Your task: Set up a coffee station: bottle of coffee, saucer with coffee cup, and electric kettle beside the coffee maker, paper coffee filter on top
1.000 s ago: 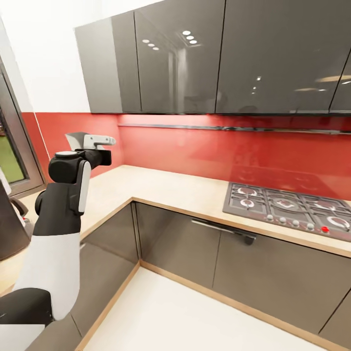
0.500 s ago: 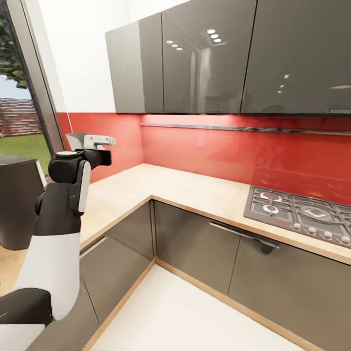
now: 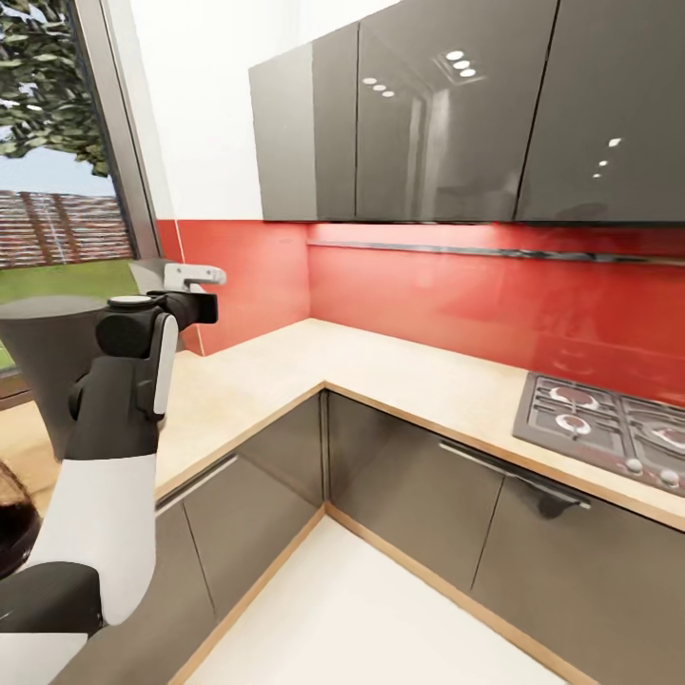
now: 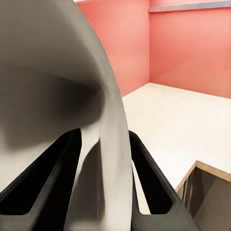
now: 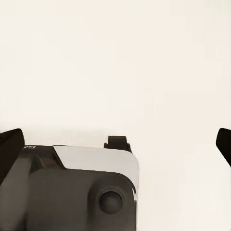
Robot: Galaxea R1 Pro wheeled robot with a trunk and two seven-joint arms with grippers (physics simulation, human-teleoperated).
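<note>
While the left pincer (image 4: 102,144) is clamping the paper coffee filter (image 4: 57,72) and the right pincer (image 5: 118,143) is gaping wide, the coffee maker (image 3: 43,371) is standing off to the left of the left one on the kitchen countertop (image 3: 381,366), so the thin paper is risking slipping or crumpling before landing on top.

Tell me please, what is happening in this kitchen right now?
The robot holds its left arm up over the kitchen countertop. Its left end effector is shut on a pale curved sheet, apparently the paper coffee filter. A tall dark grey body at the far left is probably the coffee maker; the filter is not yet on it.
</note>
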